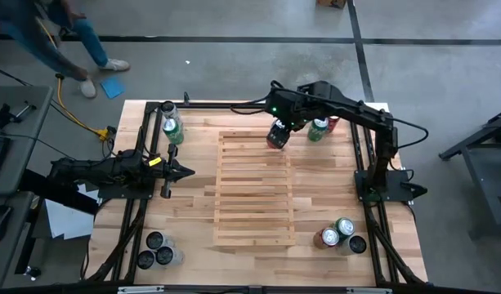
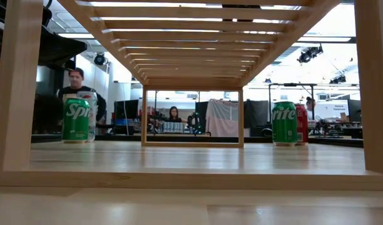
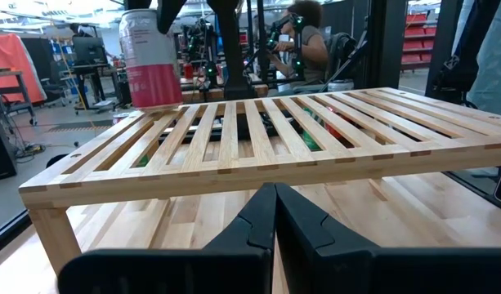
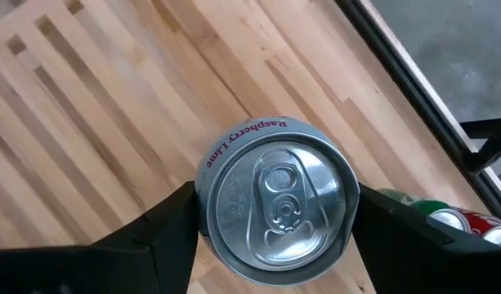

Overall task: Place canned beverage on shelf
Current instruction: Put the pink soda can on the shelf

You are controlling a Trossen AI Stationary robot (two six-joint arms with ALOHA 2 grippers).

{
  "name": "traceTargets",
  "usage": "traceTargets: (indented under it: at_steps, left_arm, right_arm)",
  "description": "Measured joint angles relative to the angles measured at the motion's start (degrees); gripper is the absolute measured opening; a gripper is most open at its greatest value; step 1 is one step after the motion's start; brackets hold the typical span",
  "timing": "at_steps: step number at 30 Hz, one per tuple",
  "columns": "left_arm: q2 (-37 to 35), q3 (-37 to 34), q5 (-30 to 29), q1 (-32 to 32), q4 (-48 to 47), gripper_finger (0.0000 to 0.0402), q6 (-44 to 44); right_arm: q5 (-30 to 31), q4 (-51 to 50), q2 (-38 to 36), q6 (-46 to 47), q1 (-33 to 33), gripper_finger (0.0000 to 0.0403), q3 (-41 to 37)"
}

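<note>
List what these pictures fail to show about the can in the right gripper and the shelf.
- Whether the can rests on the shelf: right wrist view, its own top hides its base; left wrist view, too edge-on to tell.
- Can side: high view, right gripper covers its upper part.
- Shelf top: low view, seen from underneath only.

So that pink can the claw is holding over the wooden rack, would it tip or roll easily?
Probably. The pink can looks tall and narrow, so a nudge might topple it. Its round wall would likely roll across the shelf. The smooth metal may slip between the right gripper fingers.
</note>
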Motion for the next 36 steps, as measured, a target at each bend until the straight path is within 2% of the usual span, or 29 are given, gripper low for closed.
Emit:
traceTargets:
  at_steps: [2, 7, 10, 36]
  left_arm:
    - [0.0, -0.01, -0.02, 0.0, -0.01, 0.0, 0.0]
    - [0.0, 0.0, 0.0, 0.0, -0.01, 0.0, 0.0]
    - [0.0, 0.0, 0.0, 0.0, 0.0, 0.0, 0.0]
    - [0.0, 0.0, 0.0, 0.0, 0.0, 0.0, 0.0]
  right_arm:
    - [-0.23, 0.06, 0.0, -0.21, 0.02, 0.0259, -0.02]
    - [-0.56, 0.02, 0.0, -0.39, 0.02, 0.0299, -0.02]
    - [-0.93, 0.02, -0.02, -0.64, 0.02, 0.0309, -0.04]
    - [-3.05, 0.29, -0.07, -2.1, 0.0, 0.0316, -0.04]
